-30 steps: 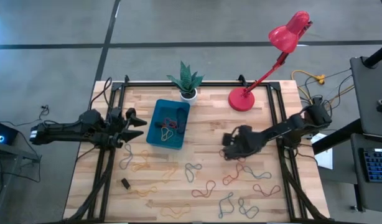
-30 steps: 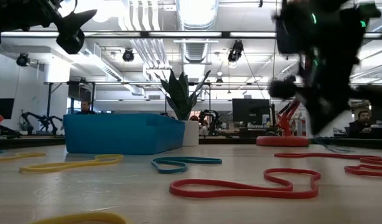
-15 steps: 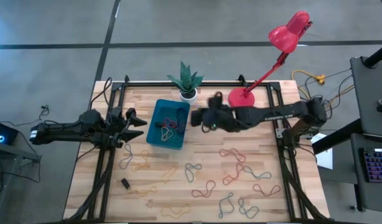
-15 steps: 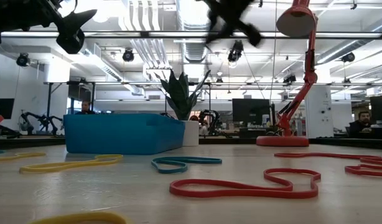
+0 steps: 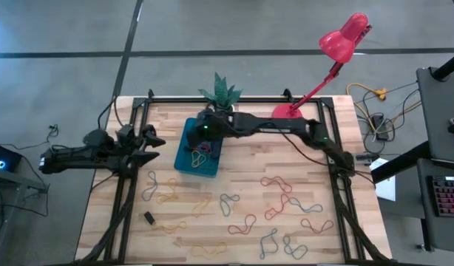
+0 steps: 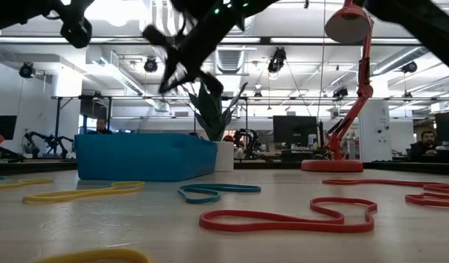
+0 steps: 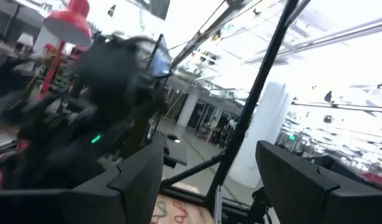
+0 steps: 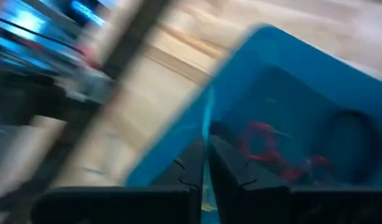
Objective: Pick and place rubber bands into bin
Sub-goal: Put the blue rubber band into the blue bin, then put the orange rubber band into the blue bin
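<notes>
The right gripper reaches far across the table and hangs over the blue bin. Its two fingers are pressed close together. In the right wrist view the bin lies right under those fingers, and red rubber bands sit inside it. I cannot tell if a band is pinched between the fingers.

From above, some red and dark bands lie in the bin, just under the gripper. Many more rubber bands are spread on the wooden table, nearer the front edge and well apart from the gripper. They are red, yellow and grey-green. In the low view a red band lies close to the camera, with the bin farther back.

The left gripper waits beside the bin, at its left side, with its fingers spread wide and nothing between them.
</notes>
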`<action>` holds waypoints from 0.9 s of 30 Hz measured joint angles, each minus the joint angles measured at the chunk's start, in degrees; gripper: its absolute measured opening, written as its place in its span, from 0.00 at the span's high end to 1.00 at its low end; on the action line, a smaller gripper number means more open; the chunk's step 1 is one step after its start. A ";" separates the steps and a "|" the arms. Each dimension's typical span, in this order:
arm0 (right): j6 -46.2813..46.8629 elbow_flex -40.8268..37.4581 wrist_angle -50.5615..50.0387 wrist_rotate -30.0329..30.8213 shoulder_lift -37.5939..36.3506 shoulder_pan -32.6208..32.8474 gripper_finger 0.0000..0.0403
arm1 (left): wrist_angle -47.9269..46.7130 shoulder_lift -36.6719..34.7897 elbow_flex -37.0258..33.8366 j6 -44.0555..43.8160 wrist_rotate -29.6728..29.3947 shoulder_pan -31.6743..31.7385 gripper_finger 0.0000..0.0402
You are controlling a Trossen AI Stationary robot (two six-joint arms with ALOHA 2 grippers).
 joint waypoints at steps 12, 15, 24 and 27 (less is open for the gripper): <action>-13.06 14.01 -34.28 5.37 6.79 4.06 0.65 | -2.53 -6.22 -0.51 0.38 2.91 0.00 0.40; -17.01 13.99 -44.06 10.27 5.08 7.52 0.58 | -3.05 -6.30 -0.92 0.33 2.91 0.00 0.40; -15.01 5.04 -52.86 -1.59 2.07 14.96 0.55 | -3.00 -3.25 -1.10 0.28 2.91 0.00 0.40; -10.99 -2.81 -54.24 -5.16 -0.14 17.05 0.58 | -2.89 -2.35 -1.10 0.06 2.92 -0.02 0.40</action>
